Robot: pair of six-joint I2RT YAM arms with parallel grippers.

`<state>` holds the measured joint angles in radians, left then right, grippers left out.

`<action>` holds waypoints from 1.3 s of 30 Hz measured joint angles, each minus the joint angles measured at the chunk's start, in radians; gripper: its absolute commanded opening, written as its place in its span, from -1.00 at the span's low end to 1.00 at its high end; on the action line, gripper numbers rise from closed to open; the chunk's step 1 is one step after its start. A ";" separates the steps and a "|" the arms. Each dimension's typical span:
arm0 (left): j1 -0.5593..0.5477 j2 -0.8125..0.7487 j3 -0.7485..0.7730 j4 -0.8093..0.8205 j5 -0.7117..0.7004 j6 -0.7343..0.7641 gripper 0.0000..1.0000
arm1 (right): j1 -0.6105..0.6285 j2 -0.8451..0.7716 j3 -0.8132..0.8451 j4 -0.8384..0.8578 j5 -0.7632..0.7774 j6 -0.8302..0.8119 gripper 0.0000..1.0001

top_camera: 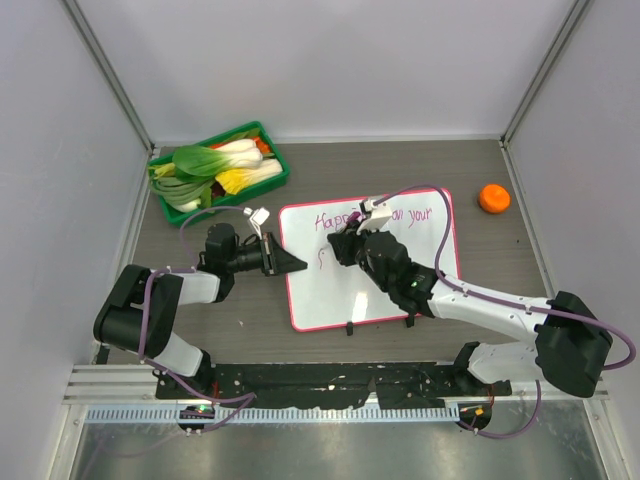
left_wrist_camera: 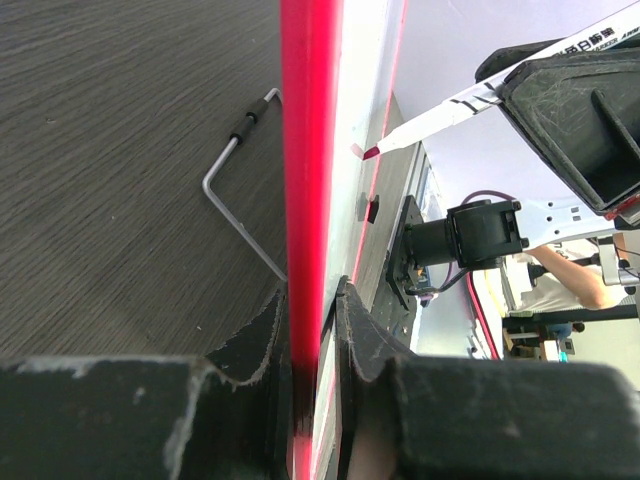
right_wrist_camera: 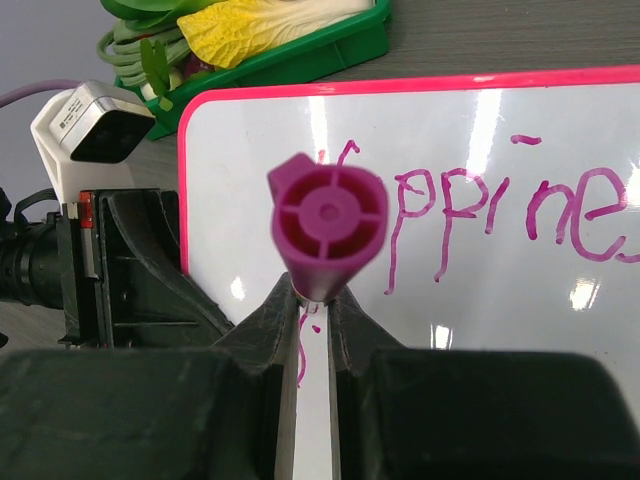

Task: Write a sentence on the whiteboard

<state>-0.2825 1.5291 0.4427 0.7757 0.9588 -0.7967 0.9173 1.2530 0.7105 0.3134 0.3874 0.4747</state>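
While the dark wooden table (top_camera: 520, 260) carries everything, the whiteboard (top_camera: 340, 295) lies at its middle, between the two arms, with its pink-red frame all around and two small black feet (top_camera: 350, 328) at the near edge. The left gripper (left_wrist_camera: 312, 300) reaches in from the left. Its jaws are clamped on the left side of the board's frame, which runs as a red strip between the two fingers in the left wrist view. The right gripper (right_wrist_camera: 315, 300) stretches from the near right across the board to its far left part. Its jaws are pressed together on a marker (right_wrist_camera: 327, 220), whose purple end cap faces the right wrist camera.

A green tray (top_camera: 281, 160) stands at the far left of the table, just beyond the board's far left corner, and holds leafy vegetables (top_camera: 205, 160), green, white and yellow. An orange (top_camera: 494, 198) sits alone at the far right, just beside the board's far right corner.

In the left wrist view the marker's purple tip (left_wrist_camera: 372, 152) points down at the white surface; whether it touches cannot be told. The sentence (top_camera: 420, 215) runs in thin purple letters along the far edge of the board, from left to right, reading roughly "Happiness on your". A short purple stroke (top_camera: 322, 260) sits below it on the left, near the marker.
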 measured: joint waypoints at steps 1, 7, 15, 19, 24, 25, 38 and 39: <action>0.000 0.000 0.000 0.000 0.000 0.000 -1.00 | -0.002 0.000 0.000 0.000 0.000 0.000 -0.99; 0.000 0.000 0.000 0.000 0.000 0.000 -1.00 | -0.005 -0.001 0.000 -0.002 0.000 0.002 -0.99; 0.000 0.000 0.000 -0.001 0.000 0.000 -1.00 | -0.008 -0.018 -0.015 -0.008 0.000 0.004 -0.99; 0.000 0.000 0.000 -0.001 0.000 0.000 -1.00 | -0.010 -0.032 -0.028 -0.013 0.000 0.004 -0.99; 0.000 0.000 0.000 -0.003 -0.001 0.000 -1.00 | -0.010 -0.039 -0.037 -0.015 -0.005 0.008 -0.98; 0.000 0.000 0.000 -0.003 -0.001 0.000 -1.00 | -0.010 -0.039 -0.038 -0.014 -0.008 0.010 -0.99; 0.000 0.000 0.000 -0.005 -0.004 0.002 -1.00 | -0.010 -0.022 -0.043 0.002 -0.063 0.037 -0.98; 0.000 0.000 0.000 -0.006 -0.004 0.002 -1.00 | -0.010 -0.018 -0.043 0.006 -0.067 0.041 -0.99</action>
<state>-0.2821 1.5291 0.4427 0.7692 0.9550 -0.7952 0.9073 1.2346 0.6674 0.3195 0.3202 0.5159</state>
